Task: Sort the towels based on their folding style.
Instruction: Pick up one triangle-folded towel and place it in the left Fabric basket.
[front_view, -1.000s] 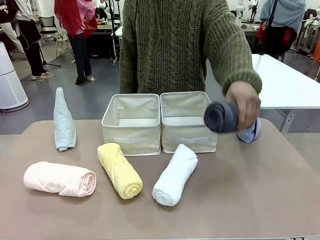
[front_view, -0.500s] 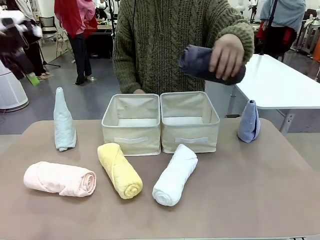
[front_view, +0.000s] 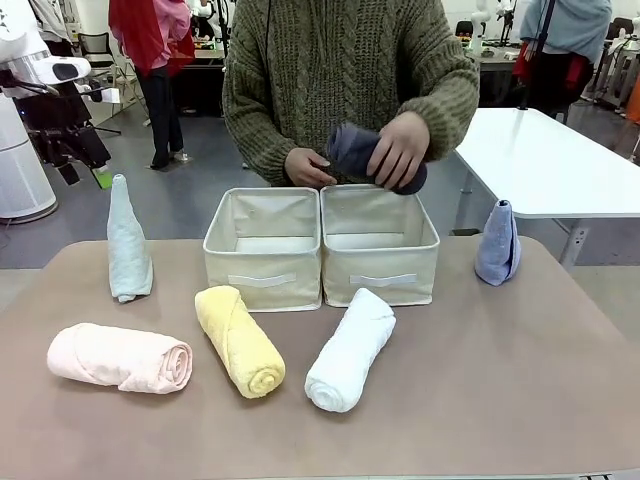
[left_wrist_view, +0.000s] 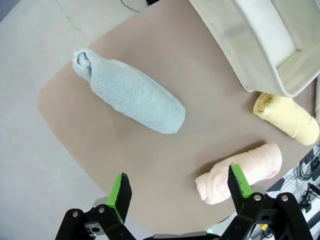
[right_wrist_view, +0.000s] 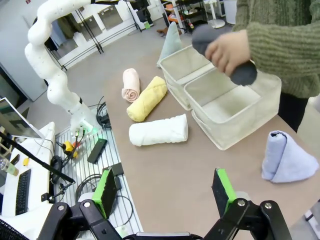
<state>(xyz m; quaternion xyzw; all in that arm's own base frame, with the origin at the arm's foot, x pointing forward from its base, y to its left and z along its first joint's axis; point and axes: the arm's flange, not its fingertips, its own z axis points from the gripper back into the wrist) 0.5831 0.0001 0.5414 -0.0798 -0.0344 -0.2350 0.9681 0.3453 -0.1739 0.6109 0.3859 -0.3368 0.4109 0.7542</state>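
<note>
While the left gripper (left_wrist_view: 178, 182) and right gripper (right_wrist_view: 164, 180) gape empty, a hand (front_view: 398, 150) holds the dark grey towel (front_view: 345, 148) over a bin (front_view: 380, 282).
The pale teal towel (left_wrist_view: 132, 92) stands on the table beyond the left fingers; the hand hides part of the grey roll.

The pink towel (front_view: 120, 358), yellow towel (front_view: 240, 341), white towel (front_view: 350, 350) and pale teal towel (front_view: 128, 245) are looped terry cloth, matt and nubbly; the dark grey towel (front_view: 350, 150) and lavender-blue towel (front_view: 497, 245) look alike. The bins (front_view: 262, 250) are beige woven fabric, matt. The table top (front_view: 500, 380) is smooth and dull. The sweater (front_view: 340, 70) is chunky cable knit. The left gripper (left_wrist_view: 179, 180) is black with a faint sheen, its green pads (left_wrist_view: 120, 192) matt
</note>
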